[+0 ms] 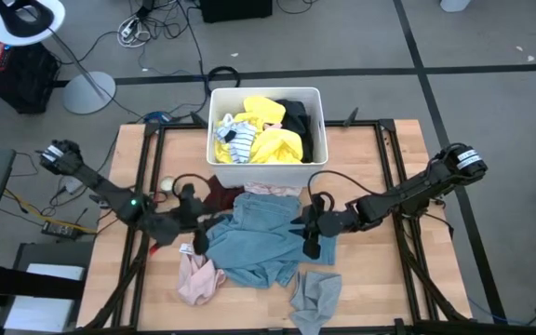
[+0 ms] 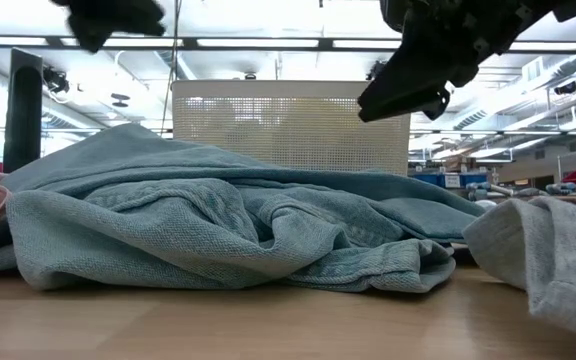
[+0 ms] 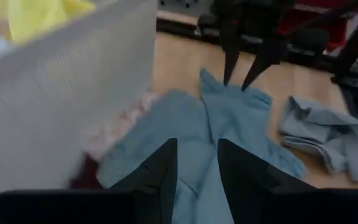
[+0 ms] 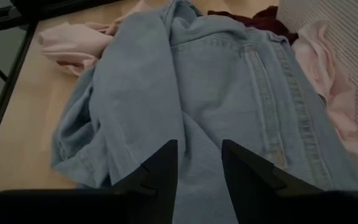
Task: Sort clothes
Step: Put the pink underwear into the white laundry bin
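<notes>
A light blue denim garment lies crumpled in the middle of the table; it also shows in the low view. My left gripper is open and hovers over its left part. My right gripper is open and hovers over its right edge. In the low view both grippers are clear above the cloth. A pink garment and a grey one lie near the front edge. A maroon piece and a pale pink piece lie by the bin.
A white plastic bin stands at the table's far middle, holding yellow, striped and black clothes. Bare wood lies at the table's left and right. Dark frame rails run along both sides.
</notes>
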Robot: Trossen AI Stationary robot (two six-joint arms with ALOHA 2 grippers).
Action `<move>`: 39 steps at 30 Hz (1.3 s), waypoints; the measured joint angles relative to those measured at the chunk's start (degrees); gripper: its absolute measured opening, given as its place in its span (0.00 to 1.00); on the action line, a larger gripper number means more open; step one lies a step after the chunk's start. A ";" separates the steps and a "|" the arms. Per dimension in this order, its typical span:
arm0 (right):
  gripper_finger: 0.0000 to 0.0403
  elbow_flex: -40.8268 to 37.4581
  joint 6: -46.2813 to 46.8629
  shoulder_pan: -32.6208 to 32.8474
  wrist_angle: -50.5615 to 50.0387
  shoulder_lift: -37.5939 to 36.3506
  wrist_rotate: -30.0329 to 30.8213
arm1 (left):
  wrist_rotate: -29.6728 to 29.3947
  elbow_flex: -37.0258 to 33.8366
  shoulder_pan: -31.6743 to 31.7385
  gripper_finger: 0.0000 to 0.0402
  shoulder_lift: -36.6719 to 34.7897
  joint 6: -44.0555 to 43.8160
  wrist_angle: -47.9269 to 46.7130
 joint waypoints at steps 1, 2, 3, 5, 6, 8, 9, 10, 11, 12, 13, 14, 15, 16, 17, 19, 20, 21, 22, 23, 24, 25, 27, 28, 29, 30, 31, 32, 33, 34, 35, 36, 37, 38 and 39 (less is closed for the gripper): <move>0.31 0.00 0.04 0.10 -0.08 0.00 0.02 | 0.15 -0.46 -0.90 0.30 -0.12 -3.10 -1.04; 0.31 0.00 0.17 0.18 -0.05 0.00 0.00 | 0.97 -0.66 -1.88 0.30 -0.11 -6.21 -3.05; 0.31 0.00 0.17 0.34 -0.03 0.00 0.02 | 2.16 -0.75 -2.83 0.30 0.03 -9.24 -5.45; 0.31 0.00 0.19 0.40 0.03 0.00 0.02 | 4.51 -0.78 -4.54 0.30 0.21 -15.01 -9.00; 0.31 0.00 0.19 0.40 0.08 0.00 0.02 | 5.16 -0.79 -5.29 0.30 0.34 -17.61 -10.69; 0.31 0.00 0.19 0.40 0.08 0.00 0.03 | 6.92 -0.75 -6.32 0.30 0.75 -23.01 -15.26; 0.31 0.00 0.19 0.40 0.08 0.00 0.03 | 8.52 -0.74 -6.79 0.30 1.06 -25.98 -18.06; 0.31 0.00 0.21 0.39 0.08 0.00 0.04 | 10.36 -0.76 -7.20 0.30 1.42 -28.80 -20.84; 0.31 0.00 0.21 0.40 0.08 0.00 0.04 | 12.16 -0.76 -7.61 0.30 1.88 -31.58 -23.19; 0.31 0.00 0.21 0.40 0.08 0.00 0.04 | 13.89 -0.76 -7.92 0.30 2.41 -34.09 -25.00; 0.31 0.00 0.21 0.40 0.08 0.00 0.04 | 15.58 -0.76 -8.23 0.30 3.04 -35.90 -26.35; 0.31 0.00 0.21 0.39 0.08 0.00 0.04 | 17.32 -0.76 -8.53 0.30 3.68 -37.43 -27.18; 0.31 0.00 0.21 0.40 0.06 0.00 0.04 | 18.91 -0.76 -8.75 0.30 4.20 -38.65 -27.49; 0.31 0.00 0.21 0.40 0.08 0.00 0.04 | 20.30 -0.76 -8.82 0.30 4.74 -39.31 -27.47; 0.31 0.00 0.22 0.40 0.08 0.00 0.04 | 21.59 -0.76 -8.83 0.30 5.45 -39.65 -27.33; 0.31 0.00 0.21 0.40 0.06 0.00 0.04 | 23.51 -0.76 -8.83 0.30 7.09 -40.57 -27.23; 0.31 0.00 0.22 0.40 0.07 0.00 0.05 | 23.77 -0.76 -8.83 0.30 7.85 -40.70 -27.21; 0.31 0.00 0.23 0.40 0.08 0.00 0.05 | 24.12 -0.74 -8.83 0.30 8.72 -40.76 -27.08; 0.31 0.00 0.23 0.40 0.08 0.00 0.05 | 24.70 -0.74 -8.83 0.30 9.66 -40.76 -27.06; 0.31 0.00 0.25 0.40 0.07 0.00 0.04 | 25.26 -0.74 -8.83 0.30 10.76 -40.77 -27.06; 0.31 0.00 0.26 0.40 0.08 0.00 0.04 | 25.94 -0.74 -8.81 0.30 11.75 -40.76 -26.91; 0.31 0.00 0.26 0.40 0.08 0.00 0.04 | 26.30 -0.74 -8.81 0.30 12.72 -40.75 -26.45; 0.31 0.00 0.27 0.56 0.08 0.00 0.05 | 26.43 -0.74 -8.83 0.30 15.04 -40.52 -24.87; 0.31 0.00 0.28 0.64 0.08 0.00 0.06 | 26.67 -0.74 -8.81 0.30 16.19 -40.44 -24.50; 0.31 0.00 0.28 0.70 0.08 0.00 0.07 | 27.32 -0.74 -8.79 0.30 17.11 -40.16 -24.41; 0.31 0.00 0.28 0.75 0.06 0.00 0.08 | 27.66 -0.74 -8.76 0.29 17.83 -39.80 -24.26; 0.31 0.00 0.28 0.85 0.08 0.00 0.06 | 27.67 -0.74 -8.77 0.27 18.63 -39.76 -24.16; 0.31 0.00 0.28 0.89 0.08 0.00 0.06 | 27.69 -0.74 -8.75 0.24 19.41 -39.97 -24.20; 0.31 0.00 0.28 0.93 0.08 0.00 0.06 | 27.74 -0.74 -8.75 0.20 19.93 -40.14 -24.27; 0.31 0.00 0.28 0.93 0.08 0.00 0.06 | 27.75 -0.74 -8.74 0.14 20.07 -40.11 -24.23; 0.31 0.00 0.28 0.93 0.08 0.00 0.06 | 27.77 -0.74 -8.74 0.07 20.01 -39.88 -24.09; 0.31 0.00 0.30 0.97 0.08 0.00 0.06 | 27.83 -0.72 -8.74 0.04 19.95 -39.53 -23.95; 0.31 0.00 0.32 1.06 0.08 0.00 0.06 | 27.89 -0.47 -8.74 0.03 19.93 -39.49 -24.22; 0.31 0.00 0.36 1.06 0.08 0.00 0.09 | 27.92 0.07 -8.74 0.02 19.71 -39.43 -24.98; 0.31 0.00 0.37 1.06 0.08 0.00 0.10 | 27.92 0.88 -8.74 0.01 19.17 -39.30 -25.89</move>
